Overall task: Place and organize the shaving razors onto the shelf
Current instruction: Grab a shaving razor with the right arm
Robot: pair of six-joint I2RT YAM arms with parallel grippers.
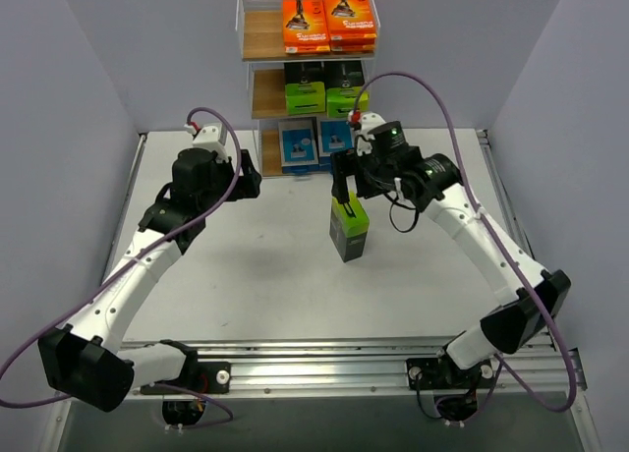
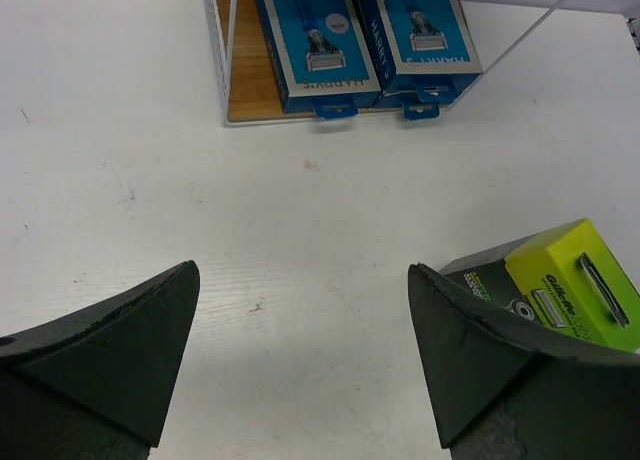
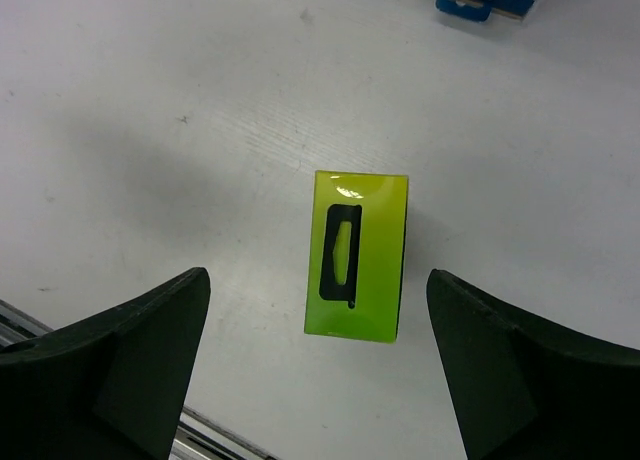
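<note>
One black razor pack with a lime-green top [image 1: 349, 231] stands upright on the table, and the right wrist view looks down on its lime top [image 3: 357, 255]. My right gripper [image 1: 346, 192] hovers just above it, open; the pack sits below the spread fingers [image 3: 150, 340] without touching either. My left gripper [image 1: 246, 182] is open and empty near the shelf's foot, with bare table between its fingers [image 2: 130, 330]. The shelf [image 1: 260, 34] holds orange packs [image 1: 329, 25] on top, black-and-lime packs [image 1: 324, 93] in the middle and blue packs [image 1: 314, 142] [image 2: 320, 40] at the bottom.
The standing pack [image 2: 560, 290] shows at the lower right of the left wrist view, behind the right finger. The bottom board [image 2: 245, 80] is bare at its left end. A metal rail [image 1: 314, 359] runs along the table's near edge. Grey walls close both sides.
</note>
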